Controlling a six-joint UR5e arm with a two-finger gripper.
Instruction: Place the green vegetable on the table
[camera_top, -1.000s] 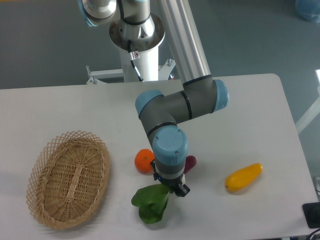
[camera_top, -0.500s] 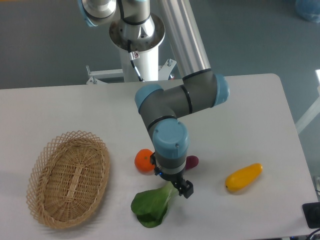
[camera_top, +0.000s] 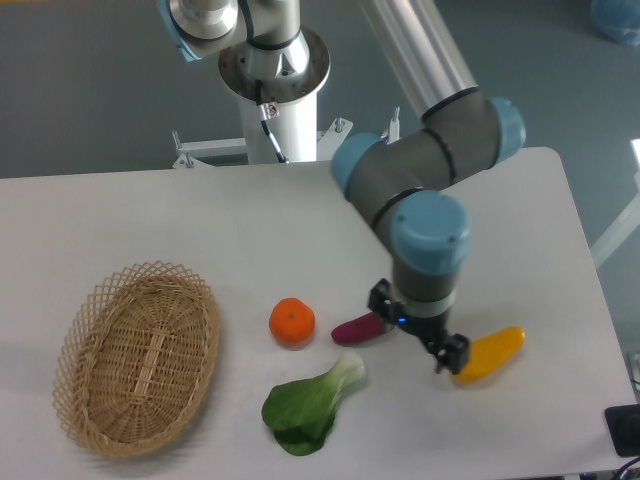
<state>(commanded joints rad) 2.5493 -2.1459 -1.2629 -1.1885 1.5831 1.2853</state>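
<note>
The green vegetable (camera_top: 308, 406) lies flat on the white table (camera_top: 150, 215) near its front edge, dark leaves to the lower left and pale stem pointing up and right. Nothing touches it. My gripper (camera_top: 415, 328) hangs to its right, above the gap between the purple vegetable (camera_top: 356, 328) and the yellow vegetable (camera_top: 490, 354). Its fingers are spread apart and hold nothing.
An orange (camera_top: 292, 322) sits just above and left of the green vegetable. A wicker basket (camera_top: 135, 356) stands at the left of the table. A dark object (camera_top: 625, 430) sits at the front right corner.
My gripper has let go of the green vegetable's stem and swung right, over toward the yellow vegetable. The green vegetable stays where it was laid, and the purple vegetable is now uncovered.
</note>
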